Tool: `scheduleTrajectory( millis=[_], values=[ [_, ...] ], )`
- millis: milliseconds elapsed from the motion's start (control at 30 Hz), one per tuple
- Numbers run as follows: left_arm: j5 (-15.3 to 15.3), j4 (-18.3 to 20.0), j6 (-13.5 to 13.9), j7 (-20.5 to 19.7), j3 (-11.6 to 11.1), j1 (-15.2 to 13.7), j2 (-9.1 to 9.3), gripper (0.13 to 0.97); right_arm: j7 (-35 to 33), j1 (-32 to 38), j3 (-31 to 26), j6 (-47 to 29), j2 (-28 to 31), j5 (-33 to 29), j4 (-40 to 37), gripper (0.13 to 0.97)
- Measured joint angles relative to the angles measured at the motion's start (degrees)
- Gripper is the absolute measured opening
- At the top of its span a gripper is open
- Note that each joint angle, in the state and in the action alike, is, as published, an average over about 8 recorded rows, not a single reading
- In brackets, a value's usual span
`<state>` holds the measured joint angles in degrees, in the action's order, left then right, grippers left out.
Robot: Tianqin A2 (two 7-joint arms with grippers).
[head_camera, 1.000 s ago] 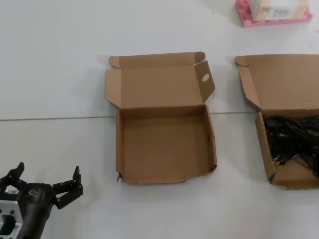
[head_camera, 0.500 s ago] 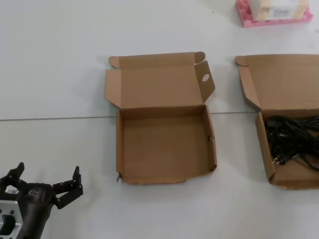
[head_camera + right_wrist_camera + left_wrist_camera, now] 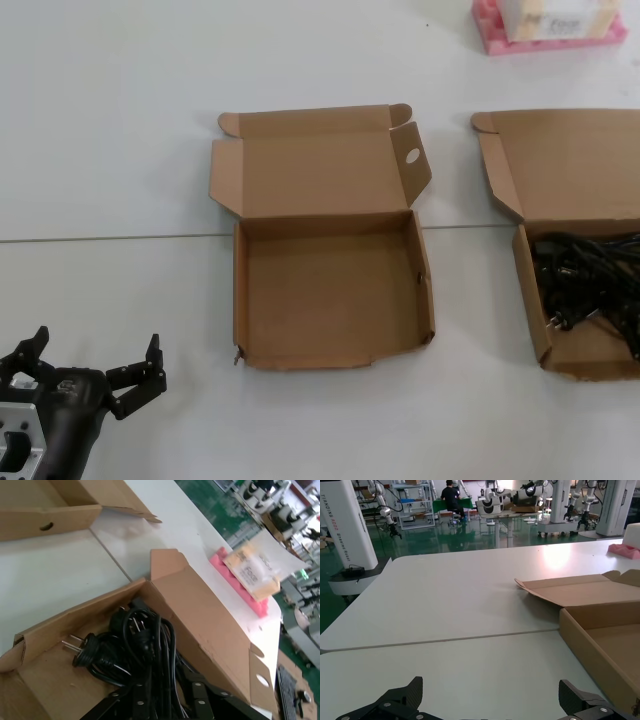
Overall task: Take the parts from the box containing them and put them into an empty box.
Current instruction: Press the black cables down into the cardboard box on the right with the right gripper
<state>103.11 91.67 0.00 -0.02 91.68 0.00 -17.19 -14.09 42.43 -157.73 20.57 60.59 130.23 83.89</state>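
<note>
The empty box (image 3: pixel 240 300) lies open at the table's middle, its lid flap pierced by a round hole (image 3: pixel 410 157); it also shows in the left wrist view (image 3: pixel 590 645) and the right wrist view (image 3: pixel 45 517). The box containing the parts (image 3: pixel 560 165) sits at the right edge, holding black coiled cables (image 3: pixel 585 275) with plugs. My right gripper (image 3: pixel 167 700) is down in this box (image 3: pixel 200 610), its fingers closed around a strand of the cables (image 3: pixel 145 640); it is out of the head view. My left gripper (image 3: pixel 97 338) is open and empty at the front left (image 3: pixel 492 700).
A pink foam tray with a packet (image 3: pixel 548 25) stands at the far right, also in the right wrist view (image 3: pixel 245 580). A seam (image 3: pixel 120 238) runs across the white table. The cable box's far lid flap shows a hole (image 3: pixel 257 680).
The cables in the right box have shifted slightly. The left arm and both boxes have not moved.
</note>
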Motion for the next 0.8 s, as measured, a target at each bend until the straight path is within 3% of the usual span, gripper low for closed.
scheduleTrajectory(
  millis=[167, 433, 800],
  values=[
    [0.00, 0.00, 0.00, 0.00, 0.00, 0.00, 0.00, 0.966, 0.00, 0.68, 0.00, -1.27, -1.51, -3.68, -2.26, 0.246],
    [0.00, 0.00, 0.00, 0.00, 0.00, 0.00, 0.00, 0.966, 0.00, 1.38, 0.00, -2.28, -3.19, -8.52, -6.08, 0.392],
    [0.00, 0.00, 0.00, 0.00, 0.00, 0.00, 0.00, 0.966, 0.00, 0.72, 0.00, -2.31, -2.60, -9.09, -6.99, 0.617]
  ],
)
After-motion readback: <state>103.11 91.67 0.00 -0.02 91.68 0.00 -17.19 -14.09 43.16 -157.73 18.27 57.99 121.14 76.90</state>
